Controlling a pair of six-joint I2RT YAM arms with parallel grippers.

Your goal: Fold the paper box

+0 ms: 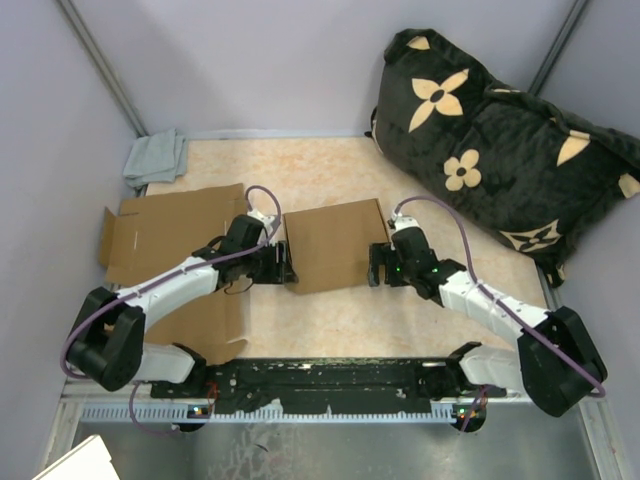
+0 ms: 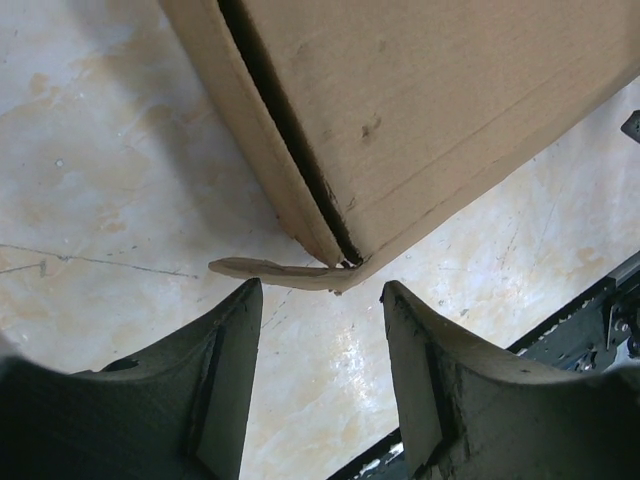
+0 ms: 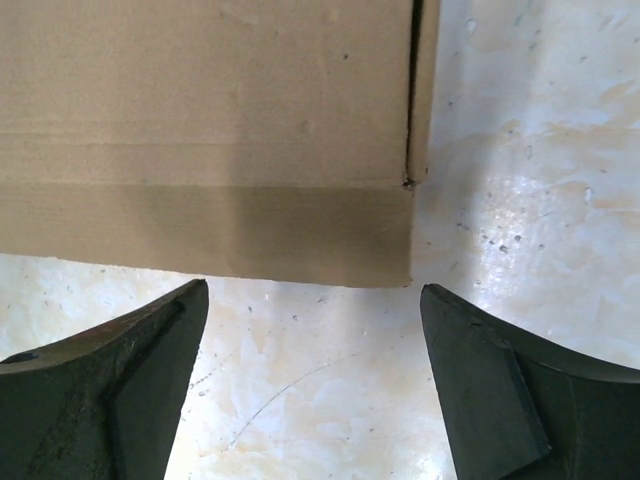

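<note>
A brown folded paper box (image 1: pixel 333 244) lies flat on the table between my two grippers. My left gripper (image 1: pixel 283 266) is open and empty at the box's left near corner; in the left wrist view the box (image 2: pixel 430 110) fills the top and a thin cardboard flap (image 2: pixel 270 270) sticks out just above the fingertips (image 2: pixel 240 310). My right gripper (image 1: pixel 377 266) is open and empty at the box's right near edge; in the right wrist view the box (image 3: pixel 210 130) lies just beyond the fingertips (image 3: pixel 190 305), not touching them.
A flat unfolded cardboard sheet (image 1: pixel 165 232) lies under the left arm. A grey cloth (image 1: pixel 157 157) sits at the back left. A large black bag with tan flowers (image 1: pixel 500 140) fills the back right. Grey walls stand around the table.
</note>
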